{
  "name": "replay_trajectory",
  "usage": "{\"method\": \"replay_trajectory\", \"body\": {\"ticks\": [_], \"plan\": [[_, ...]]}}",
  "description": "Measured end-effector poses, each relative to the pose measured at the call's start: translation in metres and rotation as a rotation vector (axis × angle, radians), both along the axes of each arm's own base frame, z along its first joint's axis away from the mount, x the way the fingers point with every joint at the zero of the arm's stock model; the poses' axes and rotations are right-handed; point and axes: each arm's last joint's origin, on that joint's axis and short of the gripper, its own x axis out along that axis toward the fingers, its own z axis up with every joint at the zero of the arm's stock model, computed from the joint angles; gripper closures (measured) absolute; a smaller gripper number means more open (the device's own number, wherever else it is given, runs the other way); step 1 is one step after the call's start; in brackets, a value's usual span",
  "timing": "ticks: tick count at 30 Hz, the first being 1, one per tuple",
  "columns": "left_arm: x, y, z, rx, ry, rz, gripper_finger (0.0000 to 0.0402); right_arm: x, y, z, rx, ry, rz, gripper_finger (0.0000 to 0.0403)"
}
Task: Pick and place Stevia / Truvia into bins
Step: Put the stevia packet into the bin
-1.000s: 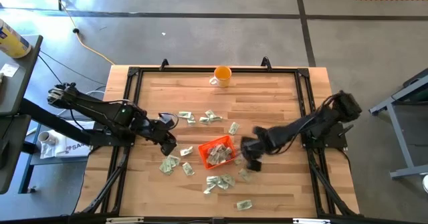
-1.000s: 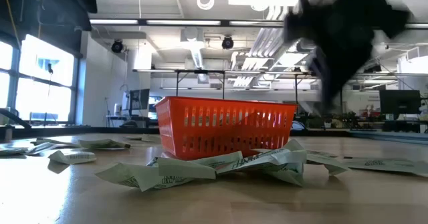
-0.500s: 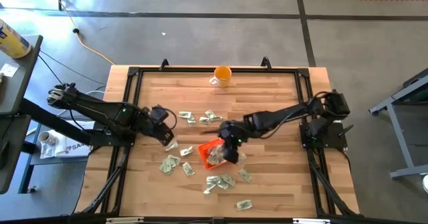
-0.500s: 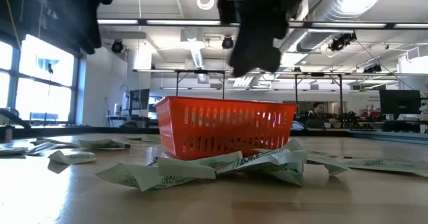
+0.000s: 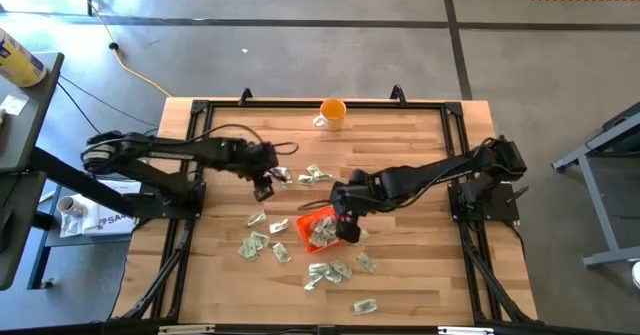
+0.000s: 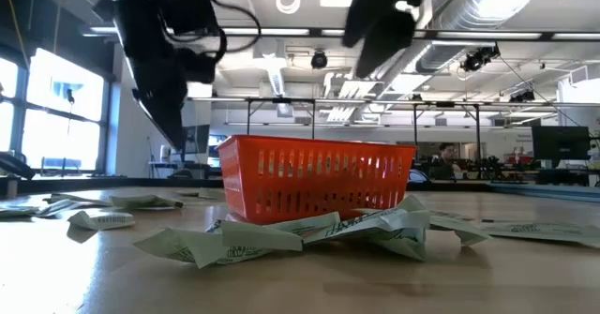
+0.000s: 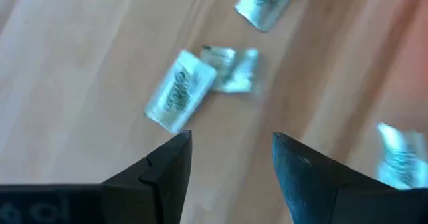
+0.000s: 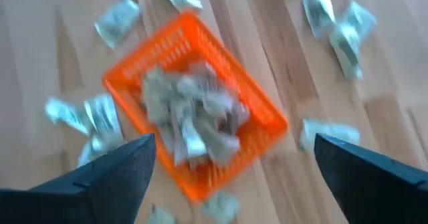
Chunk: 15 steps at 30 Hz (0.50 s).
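High view shows the right tool (image 5: 345, 215), which a second ago was off to the tray's right, now over the orange tray (image 5: 312, 220) in the middle of the bench (image 5: 400, 265) with its jaws spread wide and empty, so its sachet has likely dropped onto the pile inside, though blur hides the fall. Meanwhile the left tool (image 5: 263, 182) has swung from beside the tray to the loose sachets (image 5: 305, 176) behind it, jaws parted and holding nothing. Many packets remain scattered around the tray, so much of the job is left.

right claw (image 8: 227, 164) opened over tray (image 8: 264, 114), left claw (image 7: 231, 160) shifted
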Motion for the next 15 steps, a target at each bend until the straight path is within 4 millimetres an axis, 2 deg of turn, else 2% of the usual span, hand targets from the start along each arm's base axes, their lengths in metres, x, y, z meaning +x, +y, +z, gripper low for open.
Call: {"method": "replay_trajectory", "body": {"ticks": [5,15], "plan": [[0.003,0.031,-0.021,-0.042,0.064,-0.075,0.0177,-0.013,0.016,-0.003,-0.009,0.095,-0.037,0.0023],[0.017,0.066,-0.065,-0.05,0.141,-0.162,0.0188,-0.026,0.041,-0.004,0.003,0.113,-0.131,0.0023]]}}
